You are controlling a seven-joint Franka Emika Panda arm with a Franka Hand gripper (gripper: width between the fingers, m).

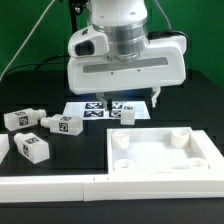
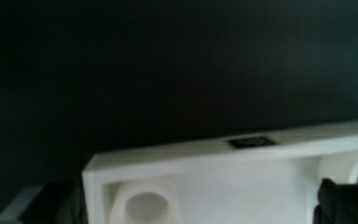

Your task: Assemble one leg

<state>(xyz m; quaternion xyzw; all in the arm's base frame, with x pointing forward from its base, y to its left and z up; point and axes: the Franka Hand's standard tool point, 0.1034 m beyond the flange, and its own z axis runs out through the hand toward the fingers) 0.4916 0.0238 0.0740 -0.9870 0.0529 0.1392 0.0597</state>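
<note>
Black tabletop (image 1: 40, 95), green backdrop behind.

Item 1: gripper (image 1: 133, 102), hanging low over the far middle of the table. Fingers (image 1: 155, 97) spread wide, holding nothing. In the wrist view the fingers (image 2: 350, 195) show only as dark blurs at the frame corners.

Item 2: the leg (image 1: 126, 113), a white tagged block lying between the fingers and just beside the marker board (image 1: 95, 108). The wrist view shows the square tray-like part instead, with a small dark tag on its rim and round corner sockets. Whether the fingers touch the leg cannot be told.

Item 3: spare legs (image 1: 60, 124), three, grouped well apart on the exterior view's left.

Item 4: square tray-like part (image 1: 160, 160), raised rim, corner sockets, near front on the exterior view's right.

Handling note: step judged to be grasping the leg. Centre the fingers across its short sides, descend fully before closing, and keep clear of the marker board. An off-centre grip risks twisting the leg, which would spoil its later alignment with a socket.
</note>
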